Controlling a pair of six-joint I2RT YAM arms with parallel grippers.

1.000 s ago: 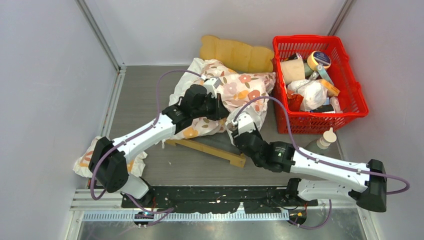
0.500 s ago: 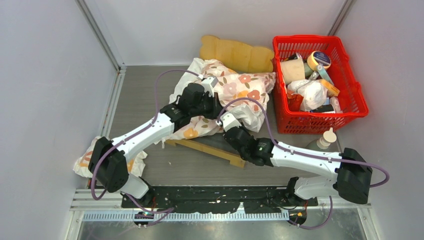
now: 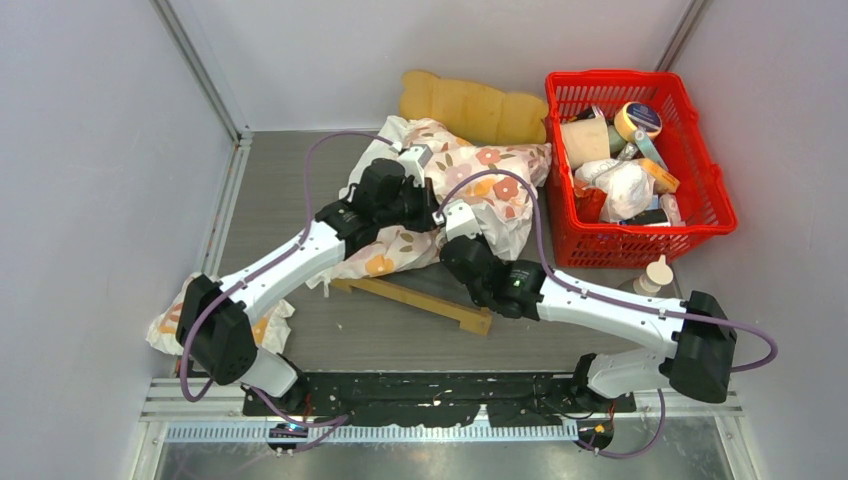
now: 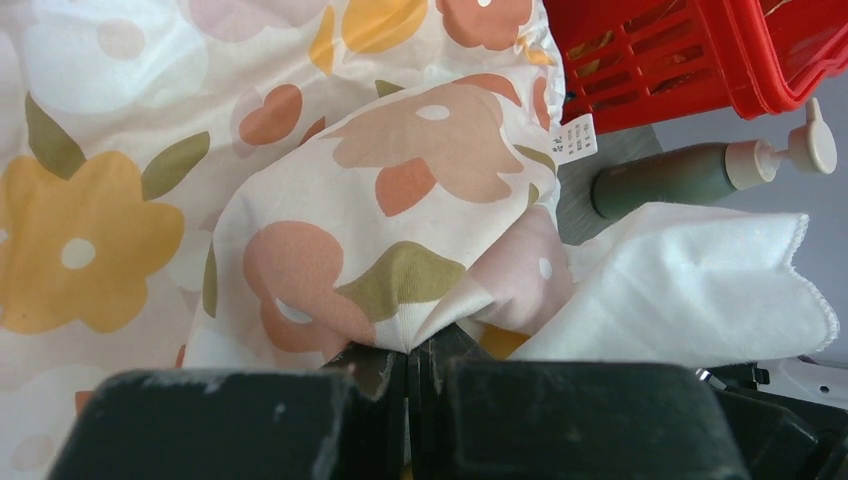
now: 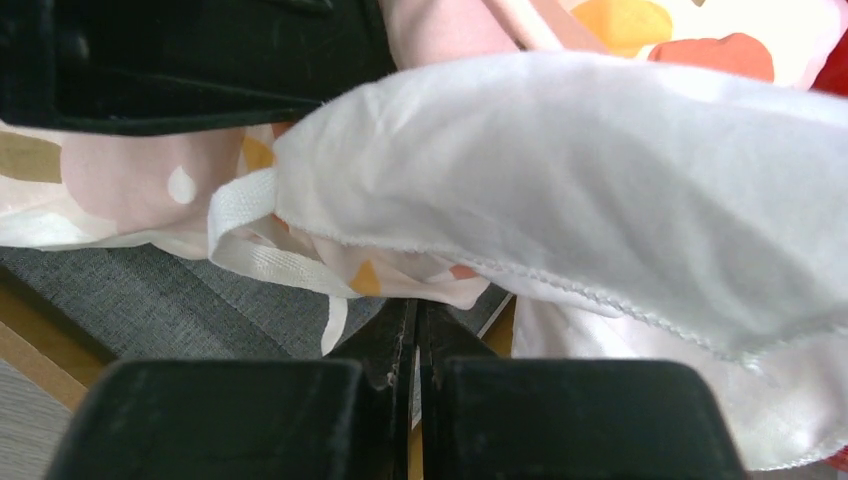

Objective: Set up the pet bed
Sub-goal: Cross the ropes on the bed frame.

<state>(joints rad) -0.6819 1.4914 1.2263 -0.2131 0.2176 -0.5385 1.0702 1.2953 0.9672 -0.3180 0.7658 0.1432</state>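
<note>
The pet bed lies under a white floral cushion (image 3: pixel 480 180); its light-wood side rail (image 3: pixel 412 298) and scalloped headboard (image 3: pixel 470 108) show. Its dark grey surface (image 5: pixel 140 300) appears beneath the cloth in the right wrist view. My left gripper (image 3: pixel 428 208) is over the cushion's middle, shut on a pinched fold of floral fabric (image 4: pixel 380 220). Close beside it, my right gripper (image 3: pixel 452 222) is shut on the cushion's lower edge (image 5: pixel 400 282), with a thin strip of cloth between the jaws. The cushion's plain white side (image 5: pixel 600 180) bulges above the right jaws.
A red plastic basket (image 3: pixel 700 215) full of items stands at the back right, next to the bed. A green pump bottle (image 3: pixel 645 282) stands in front of it. Another floral cloth (image 3: pixel 175 322) lies by the left arm's base. Walls close in on three sides.
My right arm has swung left and forward to the cushion, and its gripper has closed on the fabric edge. The left gripper has kept its hold and shifted slightly back.
</note>
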